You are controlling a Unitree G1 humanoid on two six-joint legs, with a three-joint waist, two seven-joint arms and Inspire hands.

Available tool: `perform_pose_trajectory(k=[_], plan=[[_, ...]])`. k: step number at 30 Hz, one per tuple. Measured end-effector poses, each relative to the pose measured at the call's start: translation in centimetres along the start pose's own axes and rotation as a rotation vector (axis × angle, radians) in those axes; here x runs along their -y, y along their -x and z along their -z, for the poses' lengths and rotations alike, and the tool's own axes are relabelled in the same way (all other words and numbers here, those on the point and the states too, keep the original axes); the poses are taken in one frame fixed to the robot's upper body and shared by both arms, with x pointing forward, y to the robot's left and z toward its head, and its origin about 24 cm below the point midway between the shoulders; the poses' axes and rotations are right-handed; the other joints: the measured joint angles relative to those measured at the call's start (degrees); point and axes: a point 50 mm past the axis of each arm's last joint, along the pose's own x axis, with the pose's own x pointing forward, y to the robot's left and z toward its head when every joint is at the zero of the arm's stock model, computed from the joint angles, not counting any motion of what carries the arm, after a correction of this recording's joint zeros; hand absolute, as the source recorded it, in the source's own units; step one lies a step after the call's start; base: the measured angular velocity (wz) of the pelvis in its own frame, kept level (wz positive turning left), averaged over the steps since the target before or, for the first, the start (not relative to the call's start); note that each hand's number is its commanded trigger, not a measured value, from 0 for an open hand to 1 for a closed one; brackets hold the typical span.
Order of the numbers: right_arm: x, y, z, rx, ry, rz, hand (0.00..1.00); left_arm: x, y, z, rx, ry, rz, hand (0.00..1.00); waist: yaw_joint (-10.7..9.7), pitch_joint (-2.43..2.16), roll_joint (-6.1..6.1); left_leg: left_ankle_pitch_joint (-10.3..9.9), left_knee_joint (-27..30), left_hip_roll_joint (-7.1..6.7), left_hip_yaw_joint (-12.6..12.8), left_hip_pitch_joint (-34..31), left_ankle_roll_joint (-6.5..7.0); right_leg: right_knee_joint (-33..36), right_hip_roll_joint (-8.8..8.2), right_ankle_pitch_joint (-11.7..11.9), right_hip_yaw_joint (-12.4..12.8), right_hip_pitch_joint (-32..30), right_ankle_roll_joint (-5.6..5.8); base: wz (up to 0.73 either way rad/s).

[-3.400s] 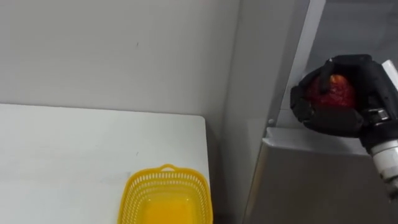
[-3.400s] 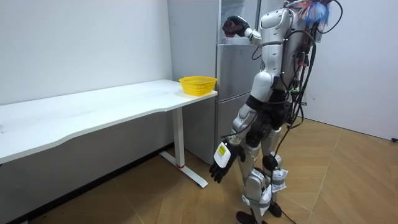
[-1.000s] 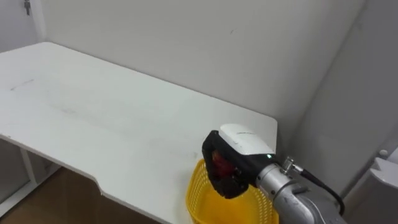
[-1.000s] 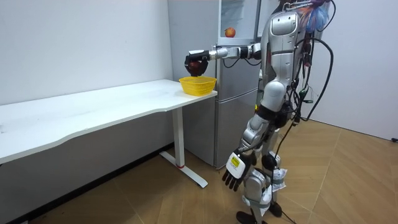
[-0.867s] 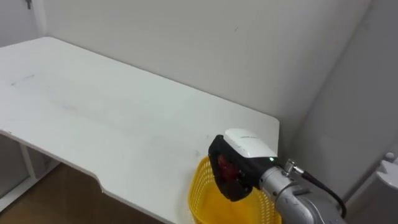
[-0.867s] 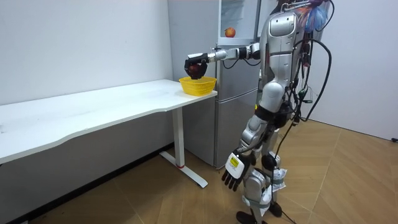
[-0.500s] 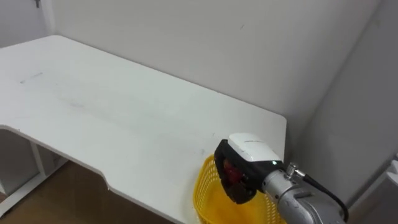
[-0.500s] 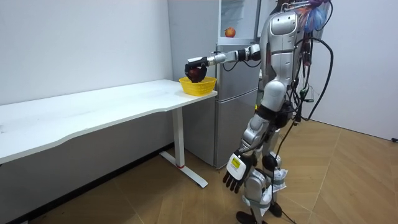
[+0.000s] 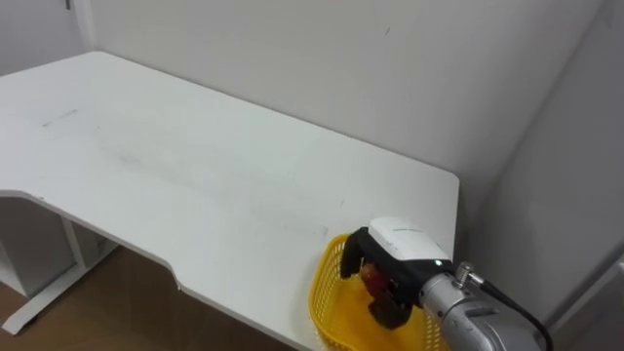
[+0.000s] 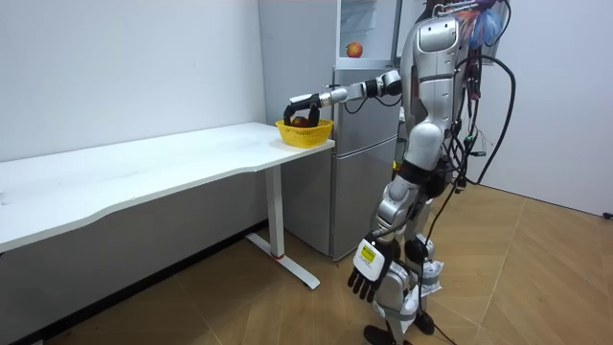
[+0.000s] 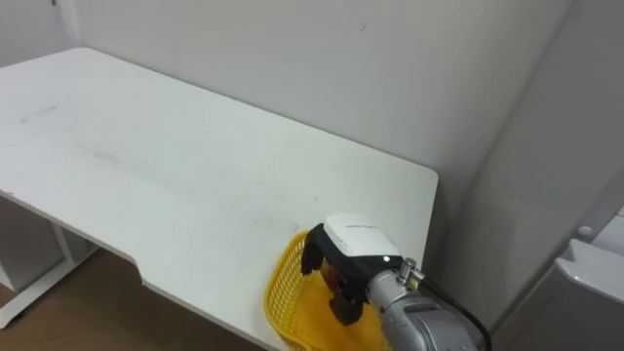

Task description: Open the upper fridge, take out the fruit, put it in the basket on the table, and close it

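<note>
The right robot hand (image 9: 395,252) is low in the yellow basket (image 9: 326,294), wrapped round a red fruit (image 9: 374,281) that looks light, firm and slick-skinned, best cupped around its middle.

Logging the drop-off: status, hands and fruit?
Right hand opening around red fruit, inside yellow basket. Left hand open by the leg. Nothing blocking.
</note>
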Motion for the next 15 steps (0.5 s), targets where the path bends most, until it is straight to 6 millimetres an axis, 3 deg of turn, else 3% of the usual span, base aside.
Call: perform_pose_trajectory(k=[15], plan=[[-0.17, 0.01, 0.30, -0.013, 0.000, 0.004, 0.00, -0.06, -0.02, -0.05, -0.003, 0.000, -0.003, 0.00, 0.00, -0.09, 0.15, 0.00, 0.53, 0.02, -0.06, 0.03, 0.00, 0.05, -0.03, 0.01, -0.24, 0.34, 0.01, 0.00]])
